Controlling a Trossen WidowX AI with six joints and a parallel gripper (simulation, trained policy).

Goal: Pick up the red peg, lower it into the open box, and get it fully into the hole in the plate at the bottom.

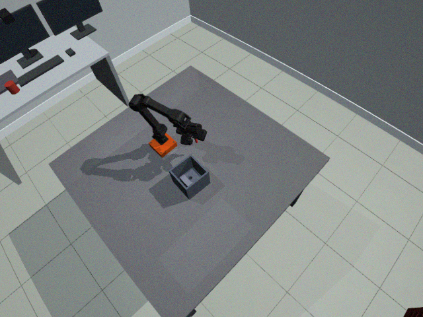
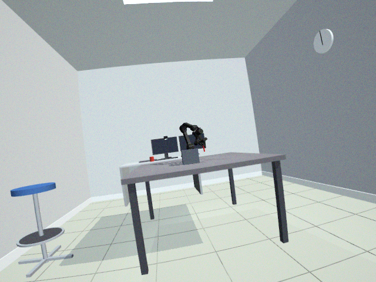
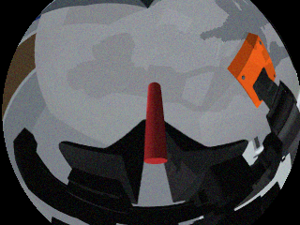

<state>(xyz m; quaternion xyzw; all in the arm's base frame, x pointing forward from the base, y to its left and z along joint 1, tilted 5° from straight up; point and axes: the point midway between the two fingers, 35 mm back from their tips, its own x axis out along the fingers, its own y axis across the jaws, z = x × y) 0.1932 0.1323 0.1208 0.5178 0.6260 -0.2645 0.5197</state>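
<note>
Wrist view: jaws nearly closed, clamped on the red peg.

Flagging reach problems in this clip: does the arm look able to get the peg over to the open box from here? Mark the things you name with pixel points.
Probably yes: the gripper (image 1: pixel 195 139) (image 2: pixel 204 146) (image 3: pixel 152 124) holds the red peg (image 1: pixel 196 140) (image 2: pixel 204 148) (image 3: pixel 155 124) raised beside the box (image 1: pixel 197 185) (image 2: pixel 190 156), and nothing visible stands between them.

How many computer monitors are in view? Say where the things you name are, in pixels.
2: one monitor (image 1: pixel 25 34) (image 2: pixel 164 145) near the red cup (image 1: pixel 12 87) (image 2: pixel 151 158) on the white desk (image 1: pixel 80 57), the other monitor (image 1: pixel 69 15) farther along it, partly behind the arm in the exterior view.
</note>
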